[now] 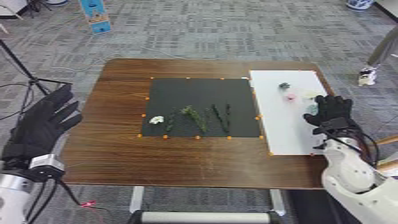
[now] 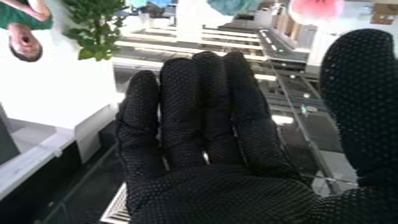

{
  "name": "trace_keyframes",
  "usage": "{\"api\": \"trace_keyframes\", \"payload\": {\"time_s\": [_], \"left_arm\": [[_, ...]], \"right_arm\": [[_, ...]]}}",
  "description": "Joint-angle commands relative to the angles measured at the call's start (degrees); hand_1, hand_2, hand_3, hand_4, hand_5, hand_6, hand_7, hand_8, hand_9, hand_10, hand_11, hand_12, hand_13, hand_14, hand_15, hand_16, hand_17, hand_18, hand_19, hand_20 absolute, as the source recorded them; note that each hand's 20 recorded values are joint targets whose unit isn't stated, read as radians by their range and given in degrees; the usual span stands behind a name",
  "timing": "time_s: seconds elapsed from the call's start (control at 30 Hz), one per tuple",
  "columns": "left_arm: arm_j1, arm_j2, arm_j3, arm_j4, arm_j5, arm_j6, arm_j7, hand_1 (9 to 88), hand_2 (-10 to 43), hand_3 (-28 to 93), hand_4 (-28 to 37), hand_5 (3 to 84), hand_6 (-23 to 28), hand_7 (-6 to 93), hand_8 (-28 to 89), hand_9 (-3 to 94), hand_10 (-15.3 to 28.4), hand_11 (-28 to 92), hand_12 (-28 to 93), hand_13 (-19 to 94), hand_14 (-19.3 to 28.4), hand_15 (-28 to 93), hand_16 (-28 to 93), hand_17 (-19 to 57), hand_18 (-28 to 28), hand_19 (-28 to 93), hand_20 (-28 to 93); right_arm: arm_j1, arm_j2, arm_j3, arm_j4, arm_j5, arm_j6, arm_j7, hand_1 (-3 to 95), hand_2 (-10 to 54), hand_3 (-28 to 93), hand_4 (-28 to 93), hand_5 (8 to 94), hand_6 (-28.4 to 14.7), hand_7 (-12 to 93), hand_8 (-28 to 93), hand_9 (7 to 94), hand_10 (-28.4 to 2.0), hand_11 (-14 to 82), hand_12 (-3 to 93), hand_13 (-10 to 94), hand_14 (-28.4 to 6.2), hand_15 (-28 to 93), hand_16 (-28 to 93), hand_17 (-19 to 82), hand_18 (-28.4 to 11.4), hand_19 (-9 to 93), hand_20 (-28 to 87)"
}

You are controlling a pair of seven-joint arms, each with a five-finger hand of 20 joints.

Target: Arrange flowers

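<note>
The right robot hand (image 1: 332, 106), fingers extended, could crush the teal flower (image 1: 312, 109) beside it by closing too hard.

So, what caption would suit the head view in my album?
Flowers in waiting: green stems and a white bloom lie on a black mat, the robot's right hand over the white board.
</note>
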Motion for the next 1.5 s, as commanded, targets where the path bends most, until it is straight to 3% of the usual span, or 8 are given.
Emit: {"api": "trace_keyframes", "payload": {"time_s": [0.03,0.47,0.83,1.03,1.5], "left_arm": [[0.61,-0.38,-0.17,-0.41,-0.23,-0.58,-0.08,28.4,-9.5,59,-28.3,23.9,1.9,15.4,-9,17.1,8.1,10,18,13,12.7,9,4,-12.0,19.1,36,7],[1.51,0.05,-0.84,-0.83,-0.32,-0.75,0.41,27.8,-9.5,60,-28.3,24.0,1.9,15.3,-9,17.1,8.2,10,18,13,12.8,9,4,-12.1,19.2,36,7],[2.36,-0.16,-1.37,-1.18,-0.22,-0.85,0.67,28.0,-9.5,59,-28.3,24.0,1.9,15.1,-9,17.1,8.2,10,18,13,12.8,9,4,-12.1,19.2,36,7],[1.83,0.24,-1.12,-0.91,-0.21,-0.83,0.65,27.8,-9.5,60,-28.3,23.9,1.8,15.2,-9,17.1,8.2,10,18,13,12.8,10,4,-12.1,19.1,36,7],[2.06,0.36,-1.08,-0.95,-0.33,-0.6,0.75,27.9,-9.5,60,-28.3,24.0,1.8,15.1,-9,17.1,8.2,10,18,13,12.8,10,4,-12.0,19.1,36,7]], "right_arm": [[1.18,0.09,-2.55,1.95,-0.35,-2.74,1.24,30.2,-9.5,82,-28,45.0,-6.0,29,-12,37.9,-14.8,47.2,38.2,31,-14.0,74,34,20,-18.1,73,50],[11.52,7.24,-13.65,3.77,3.66,-12.26,-5.34,30.1,-9.5,81,-28,49.2,-3.4,31,-14,42.1,-13.6,48.1,38.3,35,-13.1,74,34,20,-18.4,73,50],[15.27,10.67,-16.14,1.51,2.15,-10.94,-3.77,29.6,-9.5,81,-28,50.4,-2.7,32,-14,43.8,-13.3,48.8,38.6,36,-12.9,74,35,20,-18.5,73,50],[16.23,11.64,-16.57,1.38,3.44,-9.46,-4.31,29.9,-9.5,81,-28,51.0,-2.2,33,-14,44.2,-13.3,49.6,39.3,37,-13.0,75,36,20,-18.3,73,51],[20.87,10.76,-21.08,4.51,3.57,-9.97,-3.18,30.0,-9.5,81,-28,51.3,-1.5,36,-15,45.1,-13.1,50.7,40.0,38,-12.8,75,37,21,-18.2,73,51]]}}
